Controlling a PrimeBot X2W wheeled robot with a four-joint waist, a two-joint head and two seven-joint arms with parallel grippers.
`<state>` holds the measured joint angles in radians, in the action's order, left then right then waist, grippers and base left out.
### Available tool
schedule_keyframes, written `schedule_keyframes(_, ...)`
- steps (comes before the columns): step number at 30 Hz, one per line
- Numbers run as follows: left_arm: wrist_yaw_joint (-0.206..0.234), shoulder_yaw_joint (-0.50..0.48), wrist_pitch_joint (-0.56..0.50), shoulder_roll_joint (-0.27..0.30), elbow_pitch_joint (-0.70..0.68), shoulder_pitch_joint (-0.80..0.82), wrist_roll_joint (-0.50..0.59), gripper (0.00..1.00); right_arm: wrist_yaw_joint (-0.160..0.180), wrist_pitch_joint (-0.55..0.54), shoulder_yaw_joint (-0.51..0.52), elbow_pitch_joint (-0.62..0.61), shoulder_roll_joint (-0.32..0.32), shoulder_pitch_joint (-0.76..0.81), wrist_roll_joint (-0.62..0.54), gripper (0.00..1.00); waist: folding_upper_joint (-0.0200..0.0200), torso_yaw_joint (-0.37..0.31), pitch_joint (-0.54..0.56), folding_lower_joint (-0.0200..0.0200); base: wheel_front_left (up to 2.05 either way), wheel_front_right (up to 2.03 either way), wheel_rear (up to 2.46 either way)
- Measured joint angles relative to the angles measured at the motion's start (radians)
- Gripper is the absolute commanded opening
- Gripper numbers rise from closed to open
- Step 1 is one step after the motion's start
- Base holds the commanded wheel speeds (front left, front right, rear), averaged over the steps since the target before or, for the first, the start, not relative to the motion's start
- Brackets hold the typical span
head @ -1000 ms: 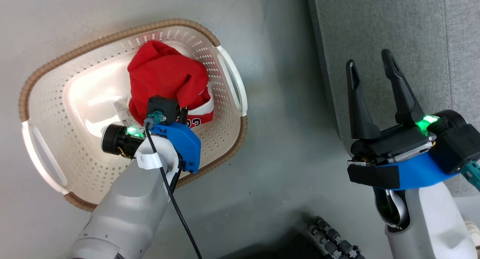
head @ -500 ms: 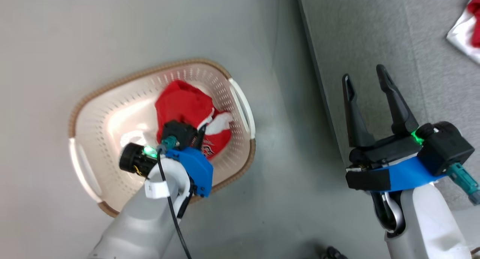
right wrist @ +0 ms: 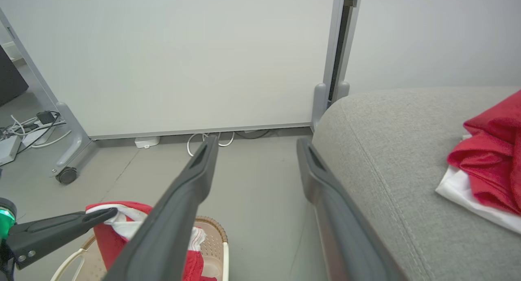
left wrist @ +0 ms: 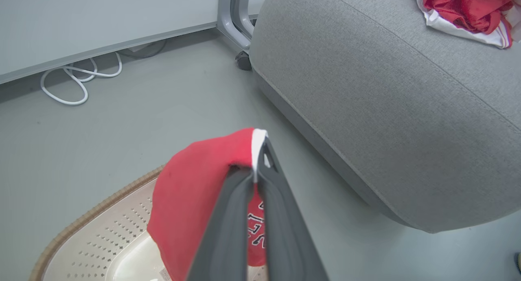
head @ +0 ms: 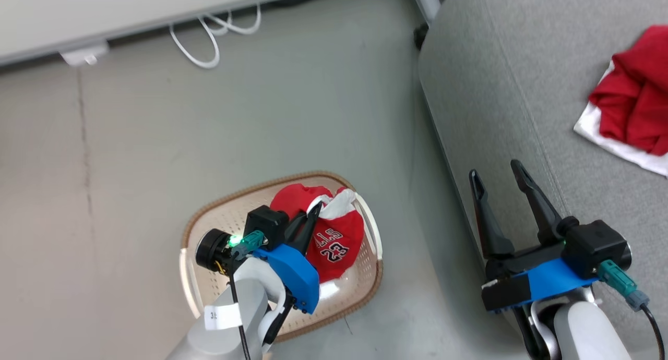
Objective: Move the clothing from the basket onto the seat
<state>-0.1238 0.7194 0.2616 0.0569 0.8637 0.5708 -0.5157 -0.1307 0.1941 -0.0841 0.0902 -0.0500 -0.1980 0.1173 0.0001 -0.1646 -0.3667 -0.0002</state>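
Lettering and a black, white-edged "23" show on the red jersey point(head: 334, 240), both upright but slightly tilted in the head view. The word above the number is creased and only partly legible, ending in what looks like "LLS". The left gripper point(head: 312, 214) has its two dark fingers pressed together on the jersey's white-trimmed edge. In the left wrist view that white band is nipped right at the fingertips point(left wrist: 266, 159), with red cloth draped over and hanging beside them. The jersey hangs over the basket point(head: 365, 292), its lower part inside the brown rim; I cannot tell whether it touches the perforated bottom. The basket stands on the grey floor point(head: 261, 120), near the sofa point(head: 496, 115) but apart from it. A second red garment point(head: 634, 115) with a white border lies crumpled on the sofa cushion, well away from the basket. The right gripper point(head: 494, 170) hovers over the sofa's rounded front edge with its fingers spread wide and nothing between them. A white tag point(head: 222, 314) wraps the left forearm, its small print too blurred to read. A white cable point(head: 209, 42) loops on the floor by the wall.
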Motion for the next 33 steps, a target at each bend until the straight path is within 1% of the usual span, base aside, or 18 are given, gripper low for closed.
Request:
schedule_keyframes(7, -0.002, 0.002, 0.0, -0.004, -0.067, -0.025, 0.017, 0.0, 0.0, -0.029, 0.004, 0.016, 0.0, 0.067, 0.008, 1.0, 0.0, 0.051, 0.147, -0.0001, 0.0, 0.0, 0.0)
schedule_keyframes(12, -0.002, 0.044, 0.0, -0.006, -0.132, -0.024, 0.005, 0.0, 0.0, -0.044, 0.009, 0.028, 0.0, 0.107, 0.009, 1.0, 0.0, 0.094, 0.225, 0.0, 0.0, 0.0, 0.0)
schedule_keyframes(18, -0.002, 0.101, 0.0, -0.006, -0.166, 0.006, -0.017, 0.0, 0.0, -0.059, 0.003, 0.039, 0.0, 0.15, 0.012, 1.0, 0.0001, 0.134, 0.309, 0.0, 0.0, 0.0, 0.0)
schedule_keyframes(26, -0.005, 0.166, 0.0, -0.006, -0.196, 0.085, -0.074, 0.0, 0.0, -0.063, -0.013, 0.05, 0.0, 0.186, 0.027, 1.0, 0.0, 0.17, 0.385, 0.0001, 0.0, 0.0, 0.0)
schedule_keyframes(33, -0.005, 0.228, 0.0, -0.006, -0.205, 0.128, -0.13, 0.0, 0.0, -0.064, -0.032, 0.063, 0.0, 0.193, 0.037, 1.0, 0.0, 0.175, 0.422, 0.0, 0.0, 0.0, 0.0)
